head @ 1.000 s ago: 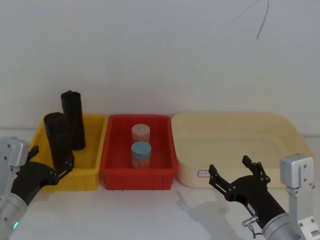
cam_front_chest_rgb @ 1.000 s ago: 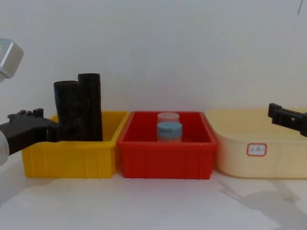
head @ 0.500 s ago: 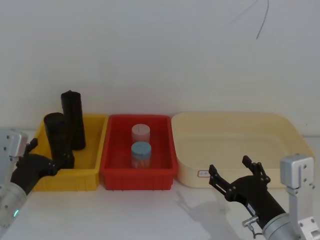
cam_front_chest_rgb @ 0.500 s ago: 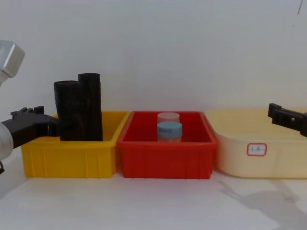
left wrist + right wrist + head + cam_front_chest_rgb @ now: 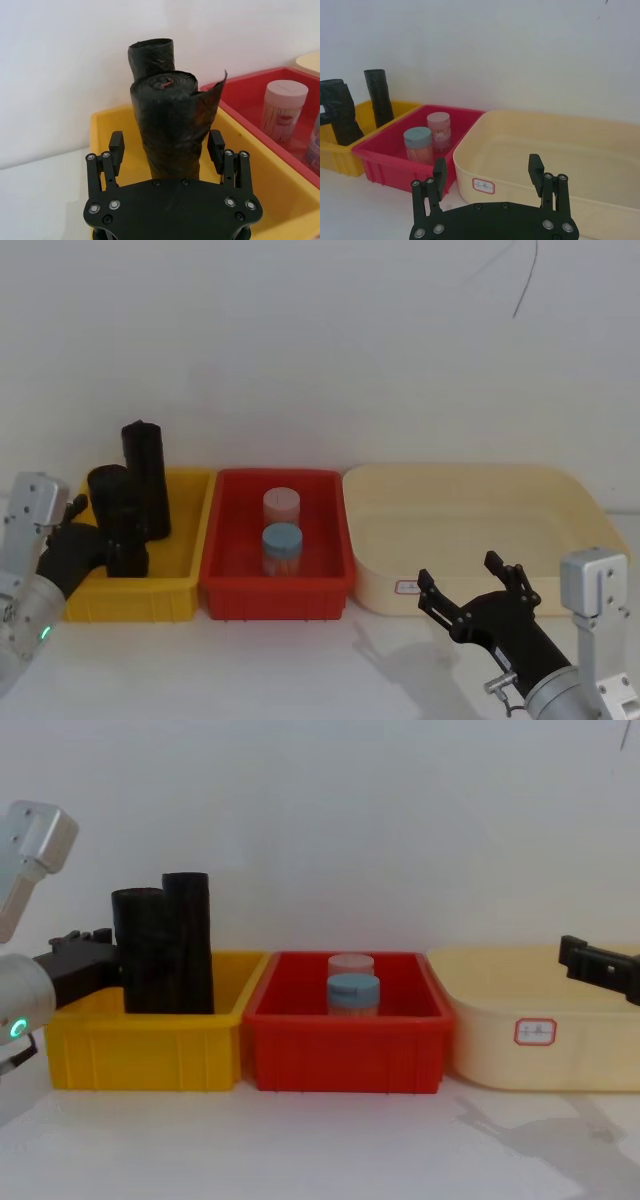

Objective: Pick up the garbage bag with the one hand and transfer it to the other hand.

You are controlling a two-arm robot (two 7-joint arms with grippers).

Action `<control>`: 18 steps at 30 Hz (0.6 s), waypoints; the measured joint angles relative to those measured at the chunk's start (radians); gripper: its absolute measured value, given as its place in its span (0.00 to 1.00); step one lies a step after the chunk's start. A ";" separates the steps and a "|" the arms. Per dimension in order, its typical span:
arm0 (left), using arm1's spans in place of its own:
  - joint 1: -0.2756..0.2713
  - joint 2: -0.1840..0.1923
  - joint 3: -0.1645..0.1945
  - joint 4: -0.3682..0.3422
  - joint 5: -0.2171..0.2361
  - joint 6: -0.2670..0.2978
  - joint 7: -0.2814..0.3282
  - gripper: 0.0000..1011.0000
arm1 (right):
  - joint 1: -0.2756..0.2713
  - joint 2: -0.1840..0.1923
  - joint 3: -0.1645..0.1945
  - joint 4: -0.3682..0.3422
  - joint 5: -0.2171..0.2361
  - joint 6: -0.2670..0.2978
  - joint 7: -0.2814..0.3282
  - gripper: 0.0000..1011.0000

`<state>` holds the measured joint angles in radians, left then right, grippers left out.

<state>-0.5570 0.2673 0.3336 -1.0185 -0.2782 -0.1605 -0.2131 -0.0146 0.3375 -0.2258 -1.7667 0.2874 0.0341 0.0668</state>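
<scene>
Nothing is toppling at frame left: the unclenched left gripper (image 5: 166, 142) is straddling the garbage bag (image 5: 108, 495) standing in the yellow bin (image 5: 150, 600) beside a taller roll (image 5: 145, 470); the right gripper (image 5: 458, 572) is idling open, lower right.

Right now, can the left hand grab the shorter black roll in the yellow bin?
Probably yes: the left hand is open with a finger on each side of the garbage bag, nothing between; the taller roll stands behind.

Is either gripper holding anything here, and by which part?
Nothing is held yet. The left gripper is open, its fingers straddling the garbage bag at its lower half with gaps either side; the right gripper is open and empty.
</scene>
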 joint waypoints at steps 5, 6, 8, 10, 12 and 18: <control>-0.045 -0.017 0.006 0.064 0.007 -0.014 -0.021 0.94 | 0.000 0.000 0.000 0.000 0.000 0.000 0.000 0.99; -0.052 -0.020 0.007 0.074 0.008 -0.015 -0.024 0.93 | 0.000 0.000 0.000 0.000 0.000 0.000 0.000 0.99; -0.068 -0.026 0.009 0.094 0.011 -0.016 -0.033 0.90 | 0.000 0.000 0.000 0.000 0.000 0.000 0.000 0.99; -0.081 -0.031 0.011 0.111 0.012 -0.016 -0.042 0.84 | 0.000 0.000 0.000 0.000 0.000 0.000 0.000 0.99; -0.089 -0.035 0.011 0.122 0.013 -0.016 -0.048 0.81 | 0.000 0.000 0.000 0.000 0.000 0.000 0.000 0.99; -0.094 -0.038 0.009 0.119 0.013 -0.003 -0.056 0.62 | 0.000 0.000 0.000 0.000 0.000 0.000 0.000 0.99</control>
<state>-0.6508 0.2292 0.3425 -0.8998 -0.2647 -0.1632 -0.2690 -0.0146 0.3375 -0.2258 -1.7667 0.2874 0.0341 0.0668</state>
